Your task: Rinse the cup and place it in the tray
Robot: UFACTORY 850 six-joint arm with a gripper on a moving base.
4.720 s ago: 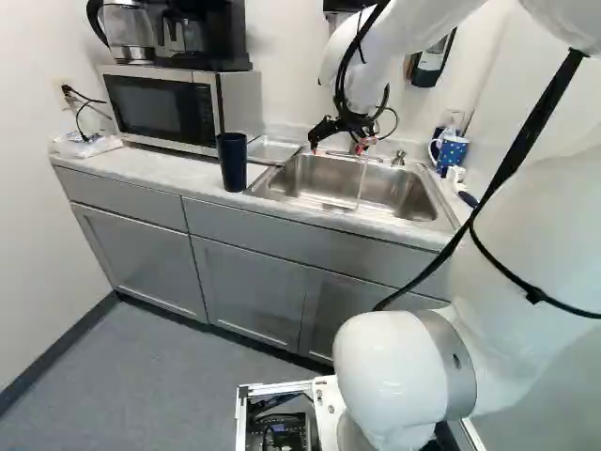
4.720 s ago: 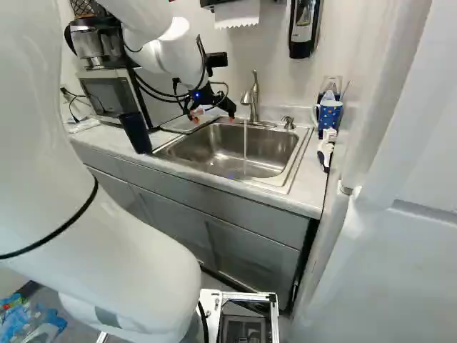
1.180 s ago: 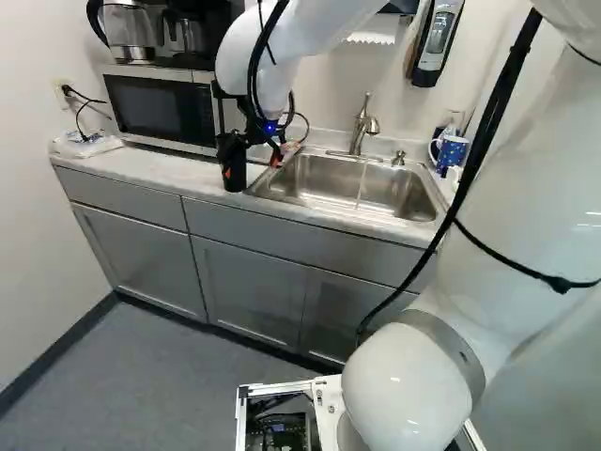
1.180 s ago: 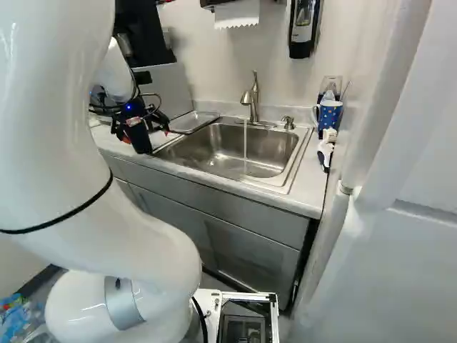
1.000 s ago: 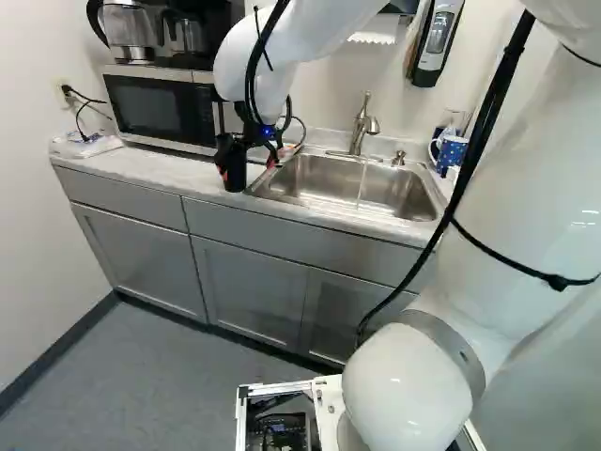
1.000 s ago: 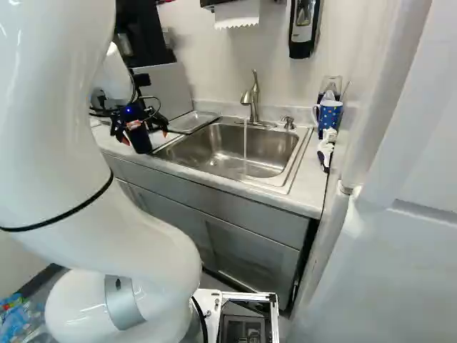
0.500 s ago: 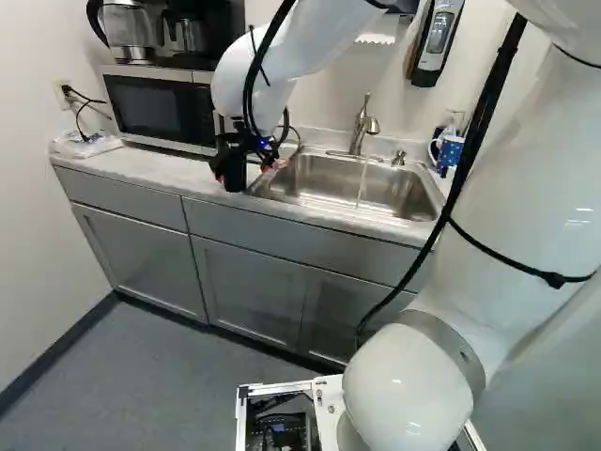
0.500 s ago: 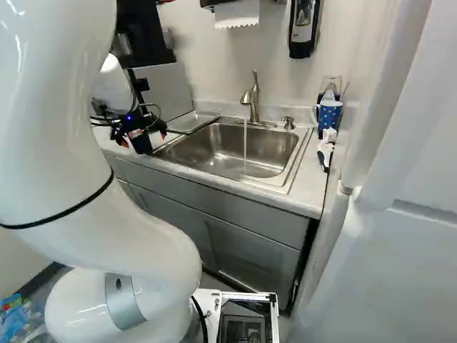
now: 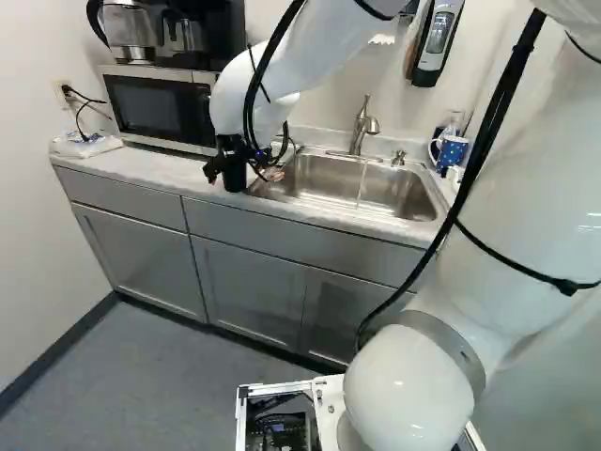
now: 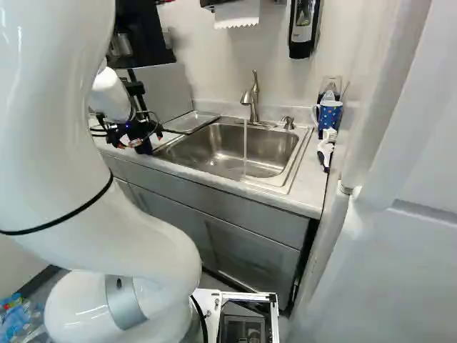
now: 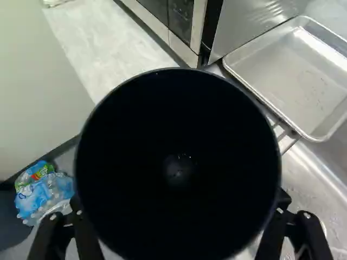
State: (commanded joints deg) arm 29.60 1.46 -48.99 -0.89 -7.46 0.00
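- One cup, one microwave are standing upper left, left base view
- One tray, one sink, one faucet are sitting upper middle, right base view

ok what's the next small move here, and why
Probably close the black two-fingered gripper on the tall dark cup: it stands upright on the pale counter, between the open fingers, and water runs from the silver faucet.

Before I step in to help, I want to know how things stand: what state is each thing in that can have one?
Cup: upright, mouth up, on the counter.
Gripper: open, around the cup.
Tap: running.
Tray: lying flat, cup not in it.
Microwave: door shut.
Cabinet doors: shut.
Mug: upright.
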